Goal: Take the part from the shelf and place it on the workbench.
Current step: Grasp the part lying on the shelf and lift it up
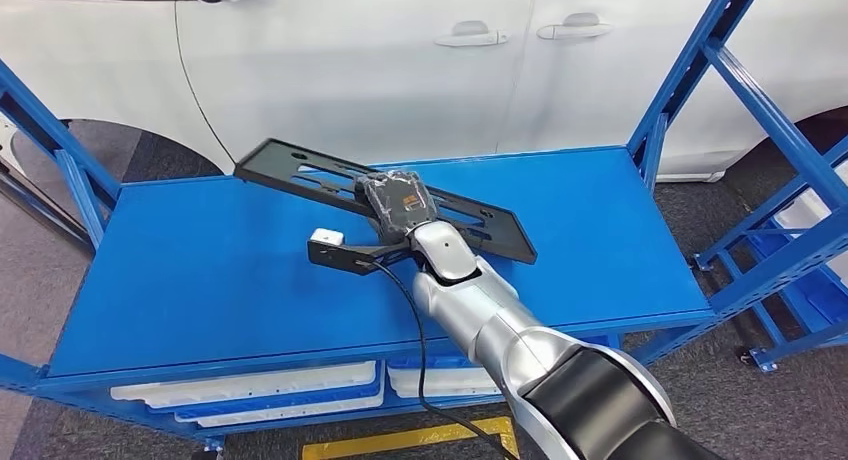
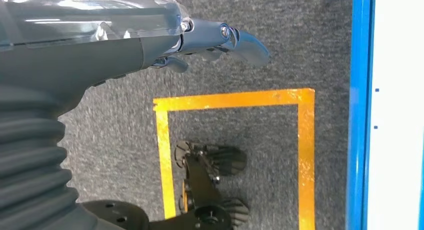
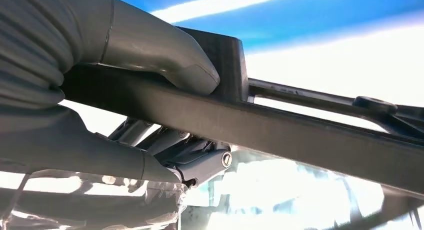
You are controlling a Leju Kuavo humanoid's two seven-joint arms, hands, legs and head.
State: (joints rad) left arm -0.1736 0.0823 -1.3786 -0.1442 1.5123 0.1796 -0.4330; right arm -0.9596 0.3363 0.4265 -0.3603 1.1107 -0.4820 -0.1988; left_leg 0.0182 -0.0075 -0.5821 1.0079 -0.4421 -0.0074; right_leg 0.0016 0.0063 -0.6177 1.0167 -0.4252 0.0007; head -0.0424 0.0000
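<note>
The right robot hand [image 1: 398, 205] grips the long black part [image 1: 300, 172], thumb on one side and fingers on the other. The part is held above the blue shelf [image 1: 180, 280], near 12 o'clock. Carry it flat and slowly, since its long ends may tip. The left robot hand [image 2: 210, 40] hangs with nothing in it, fingers loosely curled.

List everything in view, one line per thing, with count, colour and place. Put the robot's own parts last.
part: one, black, long flat slotted plate, held aslant above the shelf top
shelf: one, blue, in front of the robot
trays: several, white, on the lower level
car: one, white, behind the shelf
floor marking: one, yellow, on grey carpet
right hand: one, grey, gripping the part
left hand: one, dark grey, hanging above the floor, holding nothing
</note>
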